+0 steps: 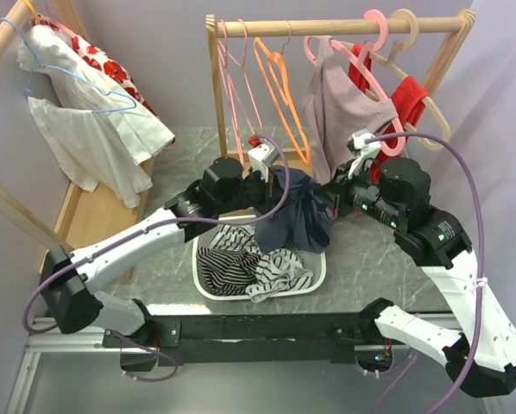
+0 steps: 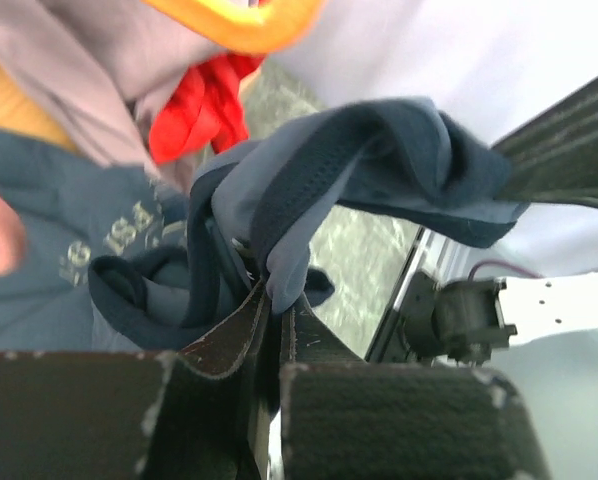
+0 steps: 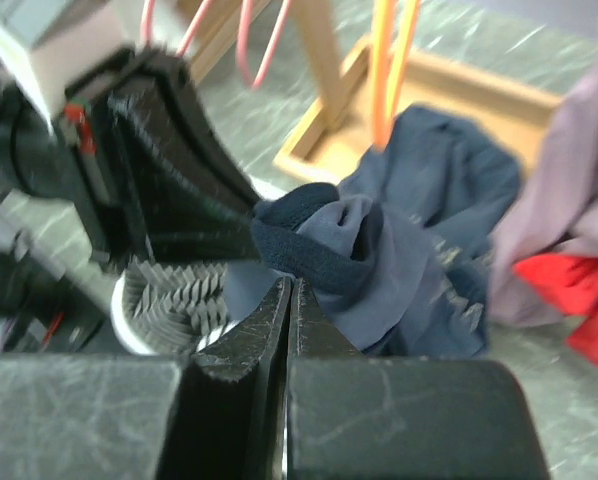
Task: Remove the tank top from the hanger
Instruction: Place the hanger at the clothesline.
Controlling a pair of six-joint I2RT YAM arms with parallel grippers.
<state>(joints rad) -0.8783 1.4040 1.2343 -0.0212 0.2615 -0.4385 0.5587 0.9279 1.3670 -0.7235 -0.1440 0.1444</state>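
The navy tank top (image 1: 297, 211) hangs bunched in the air between my two grippers, above the white basket (image 1: 202, 285). My left gripper (image 1: 273, 191) is shut on it; a fold of blue fabric (image 2: 379, 150) sits pinched between the jaws of that gripper (image 2: 276, 305). My right gripper (image 1: 334, 200) is shut, its tips (image 3: 290, 285) pinching a thin edge of the tank top. An empty orange hanger (image 1: 280, 82) hangs on the rail just behind. No hanger shows inside the tank top.
Striped clothes (image 1: 258, 267) lie in the basket. The wooden rail (image 1: 327, 26) carries pink hangers (image 1: 236, 78), a mauve top (image 1: 344, 103) and a red garment (image 1: 409, 95). A white floral garment (image 1: 85, 112) hangs on a second rack at left.
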